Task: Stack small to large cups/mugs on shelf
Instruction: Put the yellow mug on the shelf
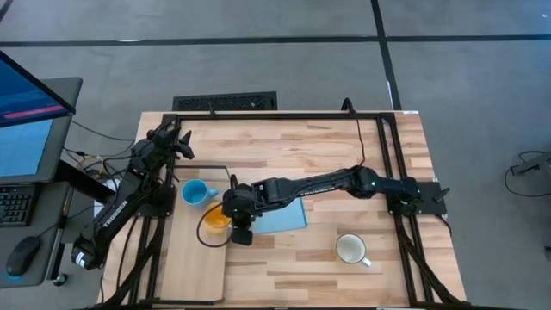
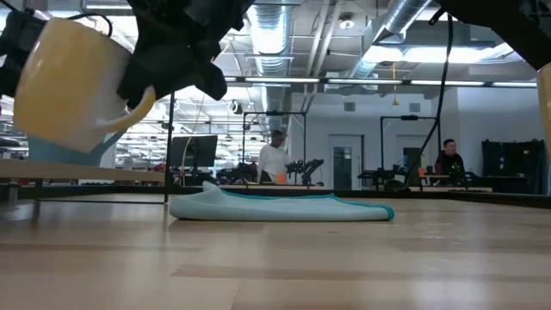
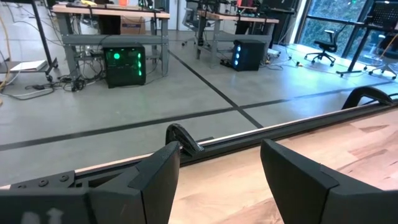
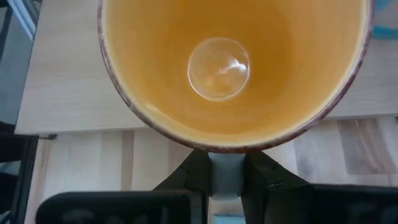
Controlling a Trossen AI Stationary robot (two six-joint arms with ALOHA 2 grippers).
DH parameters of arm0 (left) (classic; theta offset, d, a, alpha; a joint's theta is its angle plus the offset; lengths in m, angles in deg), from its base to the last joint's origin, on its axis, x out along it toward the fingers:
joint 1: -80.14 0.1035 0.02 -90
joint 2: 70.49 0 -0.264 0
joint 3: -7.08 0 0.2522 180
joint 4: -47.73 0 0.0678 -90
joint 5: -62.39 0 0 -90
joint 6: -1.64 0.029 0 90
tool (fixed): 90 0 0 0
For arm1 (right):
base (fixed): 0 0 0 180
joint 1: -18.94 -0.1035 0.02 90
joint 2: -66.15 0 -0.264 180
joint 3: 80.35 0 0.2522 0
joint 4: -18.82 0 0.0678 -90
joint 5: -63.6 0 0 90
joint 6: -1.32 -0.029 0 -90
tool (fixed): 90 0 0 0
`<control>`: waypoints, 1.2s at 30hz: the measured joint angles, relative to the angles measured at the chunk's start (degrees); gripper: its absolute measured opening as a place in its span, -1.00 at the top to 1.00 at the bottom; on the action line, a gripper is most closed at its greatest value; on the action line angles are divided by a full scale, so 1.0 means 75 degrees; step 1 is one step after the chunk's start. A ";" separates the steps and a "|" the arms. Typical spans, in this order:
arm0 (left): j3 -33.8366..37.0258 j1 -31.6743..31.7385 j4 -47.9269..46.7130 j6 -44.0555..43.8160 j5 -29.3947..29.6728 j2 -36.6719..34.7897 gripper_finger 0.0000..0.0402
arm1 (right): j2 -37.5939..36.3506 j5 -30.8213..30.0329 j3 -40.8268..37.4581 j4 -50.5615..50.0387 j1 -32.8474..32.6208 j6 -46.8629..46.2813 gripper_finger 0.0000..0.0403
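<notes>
A: What does the right end effector (image 4: pixel 227 177) have?

B: Its fingers are pinched on the handle of the orange mug (image 1: pixel 215 220), lifted over the shelf (image 1: pixel 194 263), just beside the light blue mug (image 1: pixel 195 192) standing there.

A: How will it handle?

B: I judge it rigid, glazed and slick, breakable if dropped. A handle pinch suits it; the rim is another option.

A: The rest?

B: The white mug (image 1: pixel 351 249) waits on the tabletop (image 1: pixel 327 146), well apart, to the right of the blue cloth (image 1: pixel 280 215). The left end effector (image 3: pixel 221 171) idles with fingers apart near the tabletop's far edge.

A: Any writing?

B: None readable on the 3 mugs.
</notes>
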 joint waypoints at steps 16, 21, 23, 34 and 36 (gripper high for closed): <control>0.0000 0.0000 0.0000 0.0000 0.0003 0.0000 -0.08 | -0.0003 -0.0138 0.0000 -0.0488 -0.0011 0.0202 0.66; 0.0000 0.0000 0.0000 0.0000 0.0003 0.0000 -0.08 | -0.0003 -0.0122 0.0000 -0.0487 -0.0011 0.0202 0.65; 0.0000 -0.0002 0.0000 0.0000 0.0003 0.0000 -0.08 | -0.0003 -0.0122 0.0000 -0.0484 -0.0009 0.0202 0.61; 0.0000 0.0000 0.0000 0.0000 0.0006 0.0000 -0.08 | -0.0006 -0.0122 0.0003 -0.0394 -0.0020 0.0272 0.50; 0.0000 0.0000 0.0000 0.0000 0.0008 0.0000 -0.08 | -0.0006 -0.0122 0.0003 -0.0365 -0.0020 0.0278 0.50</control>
